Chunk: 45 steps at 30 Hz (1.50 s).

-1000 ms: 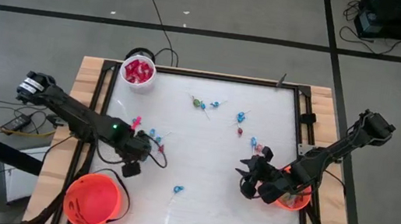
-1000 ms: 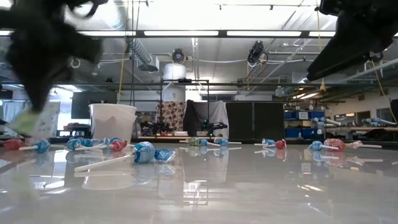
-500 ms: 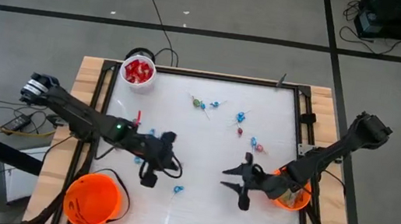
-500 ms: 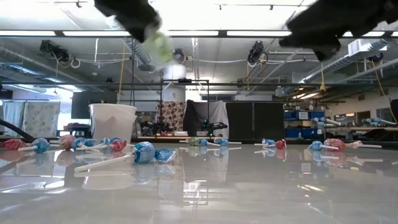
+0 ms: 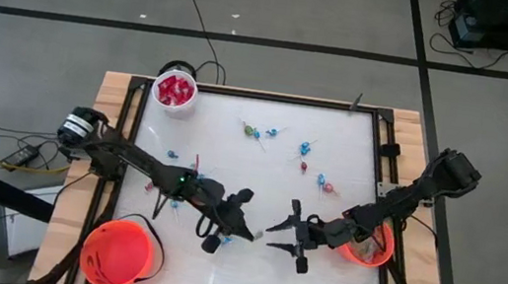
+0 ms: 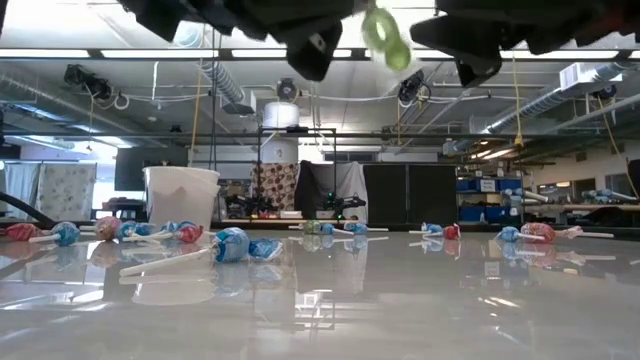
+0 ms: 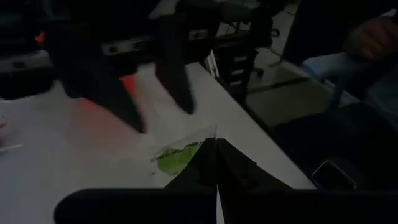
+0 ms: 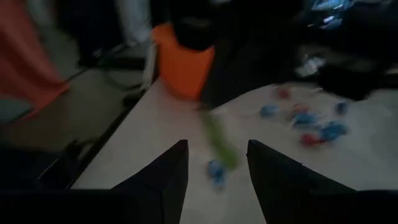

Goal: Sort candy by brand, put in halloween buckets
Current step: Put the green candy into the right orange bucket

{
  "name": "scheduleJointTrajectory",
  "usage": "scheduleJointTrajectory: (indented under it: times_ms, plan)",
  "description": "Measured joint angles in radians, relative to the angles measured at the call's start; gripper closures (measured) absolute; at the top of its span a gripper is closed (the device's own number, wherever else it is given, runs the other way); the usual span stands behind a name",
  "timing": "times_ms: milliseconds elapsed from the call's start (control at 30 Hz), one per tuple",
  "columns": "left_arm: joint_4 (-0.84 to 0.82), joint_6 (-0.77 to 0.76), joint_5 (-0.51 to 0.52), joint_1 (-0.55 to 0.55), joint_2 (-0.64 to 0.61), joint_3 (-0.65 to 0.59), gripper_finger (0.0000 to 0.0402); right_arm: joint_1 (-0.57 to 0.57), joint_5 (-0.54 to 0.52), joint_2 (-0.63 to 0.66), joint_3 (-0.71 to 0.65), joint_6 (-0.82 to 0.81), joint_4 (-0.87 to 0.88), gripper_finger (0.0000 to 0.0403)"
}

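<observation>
High view: the left gripper [image 5: 225, 230] and right gripper [image 5: 286, 236] face each other above the near middle of the table [image 5: 267, 189]. The left gripper is closed on a green wrapped candy [image 7: 177, 157], pinched by one edge of its wrapper; in the low view the candy [image 6: 385, 38] hangs high between the two arms. The right gripper stands with its fingers [image 8: 165, 174] spread wide and nothing between them, pointed at the candy [image 8: 219, 140]. The piece looks light, with a thin, crinkly, probably slippery wrapper, so a firm pinch on the free wrapper end, clear of the left fingertips, seems the best hold. Lollipops [image 5: 312, 165] lie scattered on the far half, a white cup [image 5: 175, 89] holds red packets, and orange buckets sit at the near left [image 5: 122, 253] and near right [image 5: 371, 248]. Compared with a second ago, both arms have swung inward from beside their buckets.
</observation>
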State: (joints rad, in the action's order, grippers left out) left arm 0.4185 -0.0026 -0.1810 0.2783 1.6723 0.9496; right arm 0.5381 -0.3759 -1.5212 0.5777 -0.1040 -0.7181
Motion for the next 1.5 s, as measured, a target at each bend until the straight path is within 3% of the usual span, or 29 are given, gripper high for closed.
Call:
scheduleJointTrajectory:
  times_ms: [333, 467, 600, 733, 867, 1000, 1100, 1333, 1500]
  plan:
    - [0.183, 0.028, 0.000, -0.005, 0.072, 0.000, 0.0397, -0.029, 0.033, -0.031, 0.000, -0.007, -0.011, 0.0237]
    - [0.184, 0.027, 0.000, -0.005, 0.072, 0.000, 0.0397, -0.042, 0.047, -0.031, 0.000, -0.008, -0.022, 0.0288]
    - [0.184, 0.025, 0.017, -0.004, 0.072, 0.000, 0.0396, -0.059, 0.132, -0.031, 0.000, 0.011, -0.021, 0.0380]
    - [0.166, -0.012, 0.031, -0.004, 0.071, 0.000, 0.0392, -0.065, 0.168, -0.030, 0.000, 0.003, -0.016, 0.0393]
    - [-0.021, -0.034, 0.104, -0.007, 0.013, 0.000, 0.0374, -0.064, 0.169, -0.009, 0.000, -0.029, 0.045, 0.0397]
    - [-0.194, -0.071, 0.273, -0.010, -0.055, 0.000, 0.0350, -0.062, 0.141, 0.082, 0.001, -0.102, 0.253, 0.0398]
    - [-0.236, -0.104, 0.337, -0.010, -0.081, 0.000, 0.0336, -0.060, 0.079, 0.182, 0.027, -0.174, 0.467, 0.0399]
    - [-0.400, -0.226, 0.594, -0.013, -0.107, -0.004, 0.0330, -0.025, -0.005, 0.384, 0.172, -0.318, 1.006, 0.0400]
    - [-0.411, -0.297, 0.630, -0.036, -0.125, -0.066, 0.0330, -0.004, 0.004, 0.444, 0.287, -0.492, 1.344, 0.0398]
